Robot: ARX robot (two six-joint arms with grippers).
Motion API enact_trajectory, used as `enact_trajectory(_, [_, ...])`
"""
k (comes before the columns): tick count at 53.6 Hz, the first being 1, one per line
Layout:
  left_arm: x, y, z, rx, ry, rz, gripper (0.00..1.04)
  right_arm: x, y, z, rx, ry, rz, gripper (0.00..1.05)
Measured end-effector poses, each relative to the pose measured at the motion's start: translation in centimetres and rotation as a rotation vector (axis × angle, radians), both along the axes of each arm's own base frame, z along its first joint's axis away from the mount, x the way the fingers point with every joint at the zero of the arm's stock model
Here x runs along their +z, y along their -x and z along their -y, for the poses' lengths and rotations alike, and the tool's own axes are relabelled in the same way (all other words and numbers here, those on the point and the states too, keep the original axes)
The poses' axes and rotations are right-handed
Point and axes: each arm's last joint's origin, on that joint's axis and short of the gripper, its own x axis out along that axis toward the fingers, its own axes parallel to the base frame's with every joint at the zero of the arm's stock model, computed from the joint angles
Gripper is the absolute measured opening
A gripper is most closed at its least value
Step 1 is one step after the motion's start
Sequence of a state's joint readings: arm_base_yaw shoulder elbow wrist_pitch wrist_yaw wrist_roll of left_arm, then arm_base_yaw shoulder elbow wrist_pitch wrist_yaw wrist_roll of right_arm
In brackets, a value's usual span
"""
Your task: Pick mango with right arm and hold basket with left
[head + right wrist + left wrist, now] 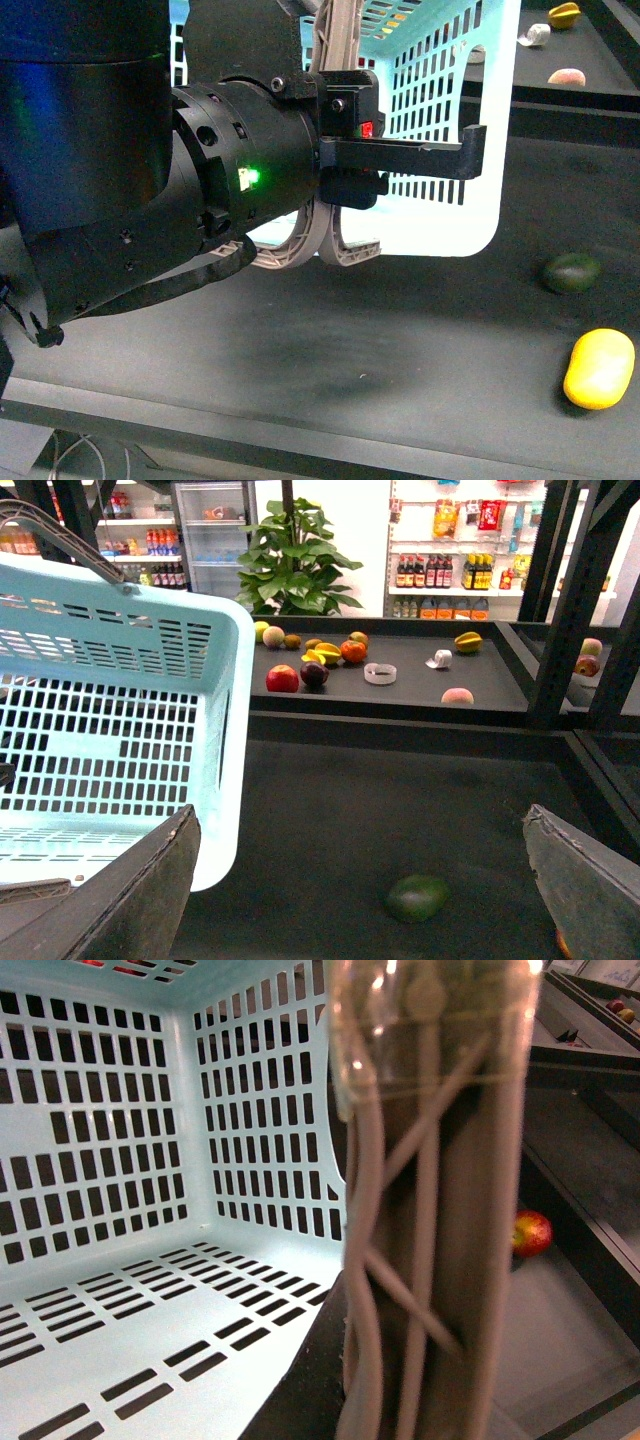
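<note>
The light-blue basket (440,235) hangs tilted above the dark table, behind my bulky black left arm (150,190). My left gripper (330,245), with pale curved fingers, is shut on the basket's grey-brown handle (430,1210), which fills the left wrist view beside the basket's inside (120,1160). The yellow mango (598,368) lies on the table at the front right. My right gripper (370,920) is open and empty above the table. The dark green fruit (418,897) lies between its fingers (130,900), and the basket (110,730) is beside it. The mango does not clearly show there.
The dark green fruit (571,272) lies just behind the mango. A back shelf (400,695) holds several fruits and a white ring (380,673). Black frame posts (570,600) stand at the right. A red-yellow apple (531,1232) lies beyond the handle.
</note>
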State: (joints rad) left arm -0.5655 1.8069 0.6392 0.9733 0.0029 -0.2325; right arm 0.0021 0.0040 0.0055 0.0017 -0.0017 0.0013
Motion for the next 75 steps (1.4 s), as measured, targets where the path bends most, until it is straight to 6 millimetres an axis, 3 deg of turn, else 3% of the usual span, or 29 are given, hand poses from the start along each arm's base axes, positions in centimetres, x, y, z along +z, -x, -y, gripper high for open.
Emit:
enact_trajectory(44, [0.0, 0.0, 0.0, 0.000, 0.000, 0.000, 0.05, 0.0, 0.0, 0.0, 0.000, 0.000, 0.000, 0.96])
enact_trajectory(51, [0.0, 0.0, 0.0, -0.001, -0.001, -0.001, 0.05, 0.2, -0.7, 0.4, -0.188, -0.101, 0.016, 0.96])
enact_trajectory(65, [0.0, 0.0, 0.0, 0.000, -0.001, -0.001, 0.05, -0.4, -4.9, 2.8, -0.273, -0.225, -0.013, 0.96])
enact_trajectory(71, [0.0, 0.0, 0.0, -0.001, -0.001, -0.001, 0.05, -1.7, -8.6, 4.4, -0.310, -0.285, -0.069, 0.96])
enact_trajectory(75, [0.0, 0.0, 0.0, 0.000, -0.001, -0.001, 0.05, -3.9, -11.0, 5.5, -0.335, -0.326, -0.191, 0.96])
